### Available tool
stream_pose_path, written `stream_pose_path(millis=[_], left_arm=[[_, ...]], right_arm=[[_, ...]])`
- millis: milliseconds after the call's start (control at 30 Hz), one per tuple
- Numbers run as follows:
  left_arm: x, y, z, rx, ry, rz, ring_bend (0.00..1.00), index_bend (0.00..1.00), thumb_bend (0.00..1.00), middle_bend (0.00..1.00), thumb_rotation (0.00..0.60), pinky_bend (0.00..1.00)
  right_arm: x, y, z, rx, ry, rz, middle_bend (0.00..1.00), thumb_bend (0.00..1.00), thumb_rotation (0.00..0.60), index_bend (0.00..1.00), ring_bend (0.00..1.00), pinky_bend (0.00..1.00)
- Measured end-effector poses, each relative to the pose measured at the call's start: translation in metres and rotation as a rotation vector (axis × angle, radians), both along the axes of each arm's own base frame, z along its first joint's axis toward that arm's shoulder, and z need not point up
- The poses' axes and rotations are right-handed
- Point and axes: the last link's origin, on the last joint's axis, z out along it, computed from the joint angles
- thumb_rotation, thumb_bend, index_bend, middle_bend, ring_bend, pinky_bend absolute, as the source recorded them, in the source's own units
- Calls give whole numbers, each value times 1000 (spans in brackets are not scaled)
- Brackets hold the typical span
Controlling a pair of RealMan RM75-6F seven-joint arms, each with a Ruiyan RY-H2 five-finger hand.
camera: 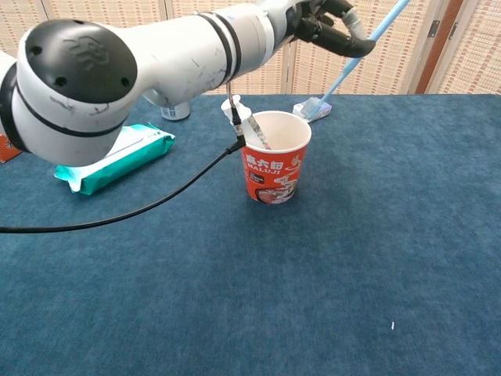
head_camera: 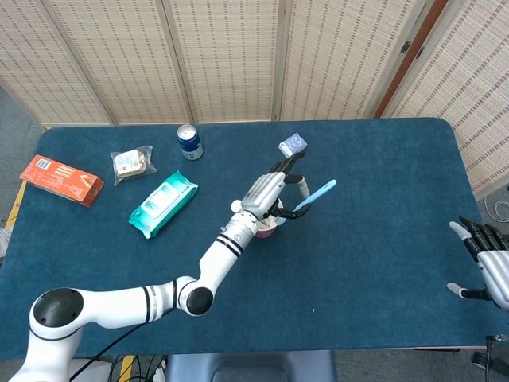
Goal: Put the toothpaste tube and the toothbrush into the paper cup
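Room: tall woven cane screen panels stand behind the table, and a brown wooden post runs up on the right.
Surface: a wide table under dark blue cloth carries everything.
Left arm: the glossy white arm sweeps across the chest view, a black cable trailing beneath it.
Left hand: the grey left hand hovers over the cup, fingers pinching the light blue plastic toothbrush; its bristle head hangs behind the cup's far rim, tilted, outside the cup.
Right hand: the right hand hovers at the table's right edge, fingers spread, holding nothing, partly cut off by the frame.
Cup: the red printed paper cup stands upright mid-table, and the white-capped toothpaste tube leans inside it against the near-left rim.
Clutter: teal wet-wipes pack, orange box, clear-wrapped snack, blue drink can, small blue-white packet.
Hidden: in the head view the hand covers most of the cup.
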Motion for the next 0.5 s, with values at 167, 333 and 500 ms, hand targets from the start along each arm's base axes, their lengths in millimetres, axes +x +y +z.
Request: stream_pose_path(millis=[167,333,500], left_arm=[[-8,6,-7,-14,4,13,0,641,436,0,600,0],[-14,10,-13,-19,12,21,0,641,436,0,600,0],[-21,16,-17,-17,21,35,0,633,437,0,600,0]], right_arm=[[-1,-2,-1,0,2,-7,0,0,600,68,0,47],[-2,-2,0,-4,2,-10,0,0,600,68,0,47],[-3,-2,0,-4,3,-13,0,0,600,68,0,47]])
